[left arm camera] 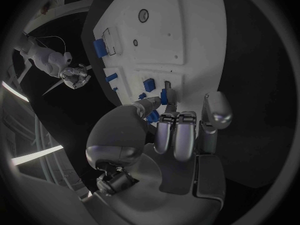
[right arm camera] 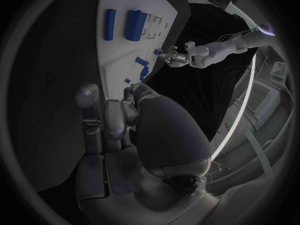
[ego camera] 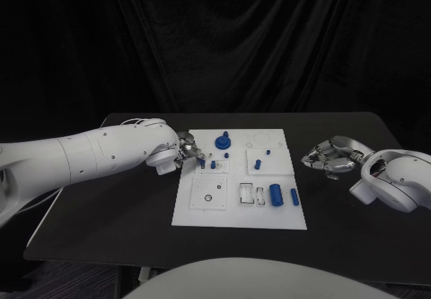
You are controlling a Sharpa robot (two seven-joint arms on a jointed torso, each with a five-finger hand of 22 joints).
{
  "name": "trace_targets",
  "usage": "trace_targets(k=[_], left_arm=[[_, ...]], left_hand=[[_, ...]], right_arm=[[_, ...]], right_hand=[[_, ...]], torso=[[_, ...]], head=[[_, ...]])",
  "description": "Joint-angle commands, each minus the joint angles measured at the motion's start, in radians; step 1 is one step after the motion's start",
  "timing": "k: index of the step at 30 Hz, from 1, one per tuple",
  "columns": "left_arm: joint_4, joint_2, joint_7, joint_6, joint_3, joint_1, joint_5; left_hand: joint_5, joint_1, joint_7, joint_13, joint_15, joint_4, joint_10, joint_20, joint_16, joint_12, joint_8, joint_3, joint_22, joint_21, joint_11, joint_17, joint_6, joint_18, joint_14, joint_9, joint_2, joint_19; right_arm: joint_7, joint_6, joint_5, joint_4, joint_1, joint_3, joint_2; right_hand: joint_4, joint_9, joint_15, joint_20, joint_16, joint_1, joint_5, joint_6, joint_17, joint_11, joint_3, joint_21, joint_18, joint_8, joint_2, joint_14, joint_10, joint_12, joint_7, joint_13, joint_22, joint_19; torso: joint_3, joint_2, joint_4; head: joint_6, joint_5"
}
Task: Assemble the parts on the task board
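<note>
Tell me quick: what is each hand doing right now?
Left hand: at the task board's left edge, pinching a small blue part.
Right hand: off the board over the table, fingers curled in, holding nothing.

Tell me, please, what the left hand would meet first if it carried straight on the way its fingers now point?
Probably the white slotted plate on the task board: the left hand sits at the board's left edge, fingertips aimed at it. Depth is unclear; contact may already exist.

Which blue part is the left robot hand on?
The small peg at the board's left edge, between the left robot hand's fingertips; other blue parts lie farther right, untouched.
</note>
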Motion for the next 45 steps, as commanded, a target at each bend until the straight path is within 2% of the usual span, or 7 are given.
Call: trace_targets(k=[1, 9, 15, 34, 45], left_arm=[[0.002, -0.003, 0.011, 0.017, 0.001, -0.005, -0.009], [0.009, -0.011, 0.001, 0.033, 0.001, -0.010, -0.009], [0.010, -0.013, -0.003, 0.039, 0.001, -0.012, -0.009], [0.015, -0.020, 0.014, 0.035, 0.001, -0.027, -0.009], [0.007, -0.010, 0.028, 0.026, 0.001, -0.030, -0.009]], left_hand=[[-0.005, -0.008, 0.005, 0.263, 0.002, 0.005, 0.102, 0.003, 0.002, 0.004, -0.005, -0.001, -0.001, -0.005, 0.001, 0.252, 0.000, 0.014, 0.099, 0.001, 0.003, -0.003], [-0.017, -0.009, 0.004, 0.263, 0.002, 0.010, 0.102, 0.004, 0.000, 0.004, -0.006, -0.007, -0.007, -0.014, 0.001, 0.245, 0.002, 0.016, 0.095, 0.001, 0.003, -0.009], [-0.017, -0.009, 0.004, 0.263, 0.002, 0.010, 0.102, 0.004, -0.001, 0.004, -0.006, -0.007, -0.008, -0.016, 0.001, 0.243, 0.002, 0.017, 0.094, 0.001, 0.003, -0.011], [-0.018, -0.007, 0.004, 0.263, 0.002, 0.010, 0.102, 0.004, -0.002, 0.004, -0.007, -0.007, -0.012, -0.022, 0.001, 0.239, 0.001, 0.018, 0.092, 0.001, 0.005, -0.015], [-0.050, -0.007, 0.006, 0.263, 0.005, 0.025, 0.102, 0.006, -0.005, 0.004, -0.011, -0.023, -0.016, -0.034, 0.003, 0.232, 0.001, 0.020, 0.088, 0.000, 0.010, -0.023]], right_arm=[[-0.017, 0.014, 0.000, 0.000, -0.003, 0.001, -0.002], [-0.018, 0.015, 0.000, -0.001, -0.003, 0.001, -0.002], [-0.020, 0.017, 0.000, -0.002, -0.003, 0.001, -0.001], [-0.028, 0.032, 0.000, -0.007, -0.006, 0.001, 0.004], [-0.035, 0.042, 0.000, -0.010, -0.007, 0.001, 0.005]], right_hand=[[-0.001, 0.001, 0.000, -0.001, -0.005, -0.002, 0.003, -0.006, -0.001, 0.001, 0.007, -0.003, 0.007, 0.006, 0.009, -0.006, -0.009, -0.003, 0.004, -0.096, 0.026, -0.008], [-0.001, 0.001, 0.000, -0.001, -0.006, -0.003, 0.003, -0.007, -0.002, 0.001, 0.007, -0.009, 0.008, 0.006, 0.009, -0.007, -0.011, -0.005, 0.004, -0.098, 0.024, -0.010], [-0.001, 0.001, 0.000, -0.001, -0.006, -0.003, 0.003, -0.007, -0.002, 0.001, 0.007, -0.009, 0.008, 0.006, 0.009, -0.007, -0.011, -0.005, 0.004, -0.098, 0.024, -0.010], [-0.001, 0.001, 0.000, -0.001, -0.013, -0.004, 0.003, -0.008, -0.008, 0.002, 0.010, -0.023, 0.010, 0.006, 0.009, -0.011, -0.017, -0.011, 0.005, -0.106, 0.019, -0.015], [-0.002, 0.002, 0.001, 0.000, -0.022, -0.005, 0.003, -0.010, -0.016, 0.003, 0.013, -0.038, 0.012, 0.006, 0.009, -0.015, -0.024, -0.016, 0.005, -0.113, 0.014, -0.021]], torso=[[0.0004, -0.001, 0.0004], [-0.0002, -0.002, 0.0007], [0.0009, -0.003, 0.0001], [-0.0002, 0.000, 0.0005], [-0.0009, 0.000, 0.0007]], head=[[0.000, 0.001], [0.000, -0.002], [0.000, 0.001], [0.000, 0.002], [0.000, 0.003]])
